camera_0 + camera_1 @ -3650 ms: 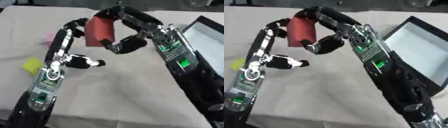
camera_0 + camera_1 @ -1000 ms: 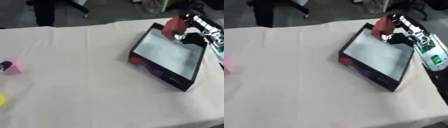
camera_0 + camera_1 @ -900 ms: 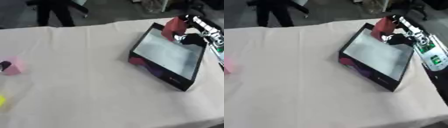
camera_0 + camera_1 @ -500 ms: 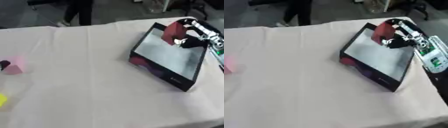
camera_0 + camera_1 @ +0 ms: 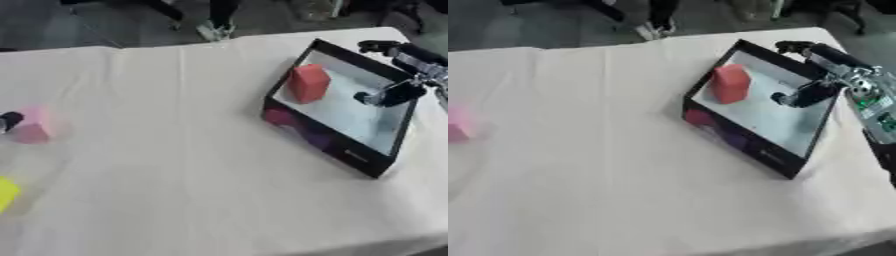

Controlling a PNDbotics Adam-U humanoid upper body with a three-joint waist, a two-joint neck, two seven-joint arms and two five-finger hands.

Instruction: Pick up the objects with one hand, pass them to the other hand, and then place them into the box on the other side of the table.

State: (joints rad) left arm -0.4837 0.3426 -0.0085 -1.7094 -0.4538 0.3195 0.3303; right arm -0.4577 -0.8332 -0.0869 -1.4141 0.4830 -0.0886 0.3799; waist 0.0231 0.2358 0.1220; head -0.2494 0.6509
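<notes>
Left eye view: red block (image 5: 308, 83) standing in the box (image 5: 325, 141), far-left corner; pink block (image 5: 33, 127) and yellow object (image 5: 6, 192) at desk (image 5: 166, 150) left edge.
Right eye view: right hand (image 5: 814, 77) over box's right side, fingers released, apart from block.

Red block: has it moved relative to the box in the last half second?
Yes. The red block now stands inside the box near its far-left corner, released from the right hand.
</notes>
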